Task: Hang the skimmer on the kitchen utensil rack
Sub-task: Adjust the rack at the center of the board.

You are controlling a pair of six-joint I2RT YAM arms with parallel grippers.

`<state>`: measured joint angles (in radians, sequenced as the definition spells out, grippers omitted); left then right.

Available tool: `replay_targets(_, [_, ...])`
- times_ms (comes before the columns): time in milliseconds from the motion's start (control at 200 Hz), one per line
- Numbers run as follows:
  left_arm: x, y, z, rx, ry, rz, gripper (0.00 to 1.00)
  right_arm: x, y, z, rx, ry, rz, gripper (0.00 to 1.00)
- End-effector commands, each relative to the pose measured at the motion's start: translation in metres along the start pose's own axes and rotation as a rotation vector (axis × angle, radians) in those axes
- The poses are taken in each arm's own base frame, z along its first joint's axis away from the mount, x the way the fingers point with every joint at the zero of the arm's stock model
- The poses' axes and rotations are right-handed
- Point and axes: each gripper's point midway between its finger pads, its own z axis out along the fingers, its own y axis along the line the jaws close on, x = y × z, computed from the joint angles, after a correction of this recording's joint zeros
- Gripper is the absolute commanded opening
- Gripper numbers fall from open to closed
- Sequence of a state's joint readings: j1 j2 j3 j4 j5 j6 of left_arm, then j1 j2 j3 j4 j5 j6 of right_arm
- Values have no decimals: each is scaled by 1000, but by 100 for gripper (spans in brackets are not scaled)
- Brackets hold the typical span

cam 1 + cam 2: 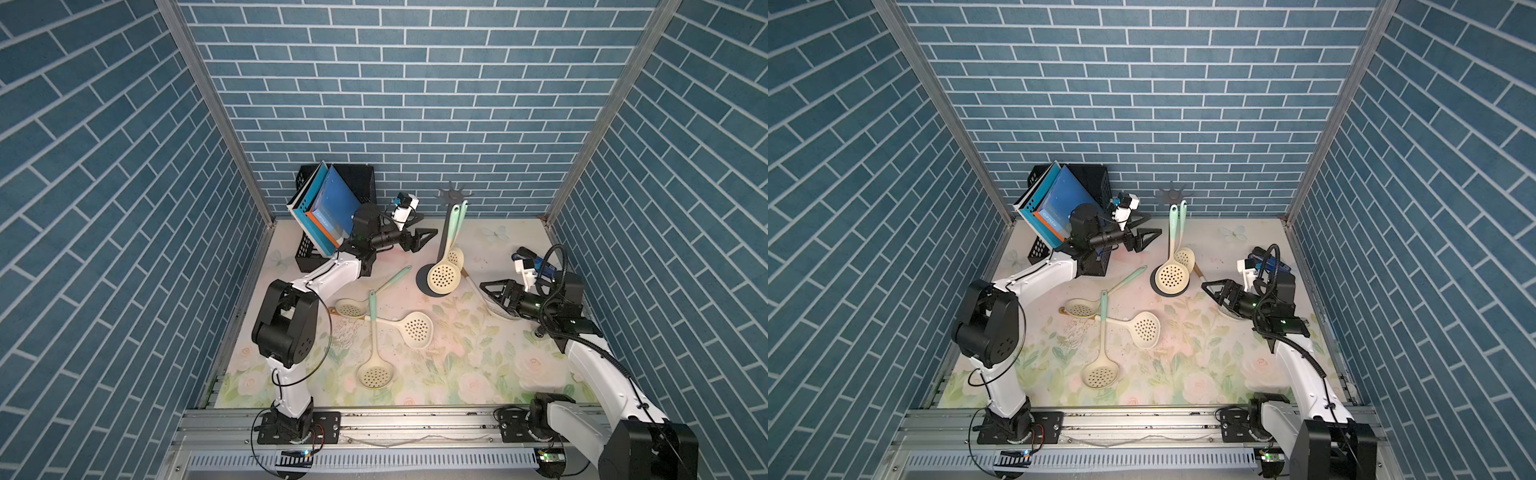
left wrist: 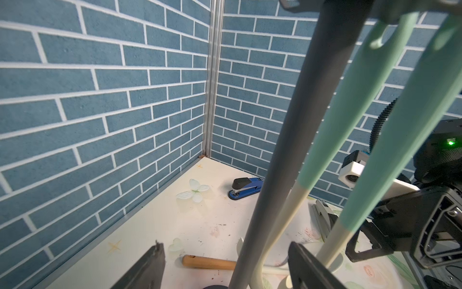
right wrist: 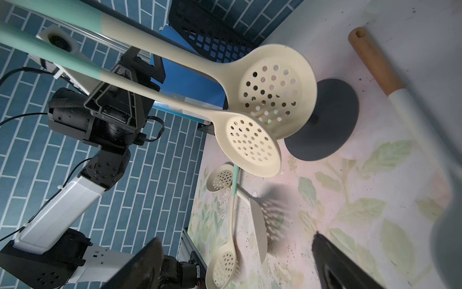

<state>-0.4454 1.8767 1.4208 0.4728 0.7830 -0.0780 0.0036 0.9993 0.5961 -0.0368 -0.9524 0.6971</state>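
Observation:
The kitchen utensil rack [image 1: 454, 194] [image 1: 1173, 195] stands at the back of the table on a round dark base [image 3: 332, 120]. Two cream skimmers with mint handles [image 1: 444, 279] [image 1: 456, 257] hang from its crown. Three more skimmers [image 1: 349, 308] [image 1: 415, 329] [image 1: 374, 374] lie crossed on the floral mat. My left gripper [image 1: 428, 237] [image 2: 225, 265] is open just left of the rack, level with the handles; the pole [image 2: 287, 150] shows between its fingers. My right gripper [image 1: 485, 290] [image 3: 235, 260] is open and empty, low on the right of the base.
A black mesh file box [image 1: 357, 183] holding blue books stands at the back left behind my left arm. A wooden-handled utensil [image 2: 207, 262] lies right of the rack base. A blue stapler [image 2: 245, 187] sits near the back right corner. Brick walls close three sides.

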Motion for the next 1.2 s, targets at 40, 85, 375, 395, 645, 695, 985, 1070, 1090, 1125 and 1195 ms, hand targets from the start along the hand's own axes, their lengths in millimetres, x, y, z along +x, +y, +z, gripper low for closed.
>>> replay_targets(40, [-16,-10,7,78,-31,28,81,-11,9,-3,6,-21,-65,93])
replay_targets(85, [-16,-10,9,87,-29,27,81,-12,9,-3,8,-22,-65,92])
replay_targets(375, [-10,-15,20,128,-3,40,79,-15,10,-3,10,-28,-72,92])
replay_targets(395, [-9,-16,21,130,-1,41,79,-15,10,-3,9,-28,-73,92])
replay_targets(645, [-6,-25,31,181,5,44,76,-15,10,-3,11,-30,-73,92])
replay_targets(695, [-7,-26,34,188,6,47,75,-14,11,-3,11,-31,-74,91])
replay_targets(985, [-6,-30,45,220,12,57,67,-14,16,-6,-1,-44,-93,91])
replay_targets(1070, [-4,-30,48,224,16,56,64,-16,18,-8,0,-50,-97,91])
replay_targets(1090, [-4,-30,48,226,18,55,64,-16,19,-8,-1,-50,-99,91])
replay_targets(1125, [-4,-30,49,229,19,54,63,-16,19,-8,-1,-52,-100,91])
replay_targets(1195, [-5,-30,50,236,18,56,61,-16,18,-8,2,-54,-100,91])
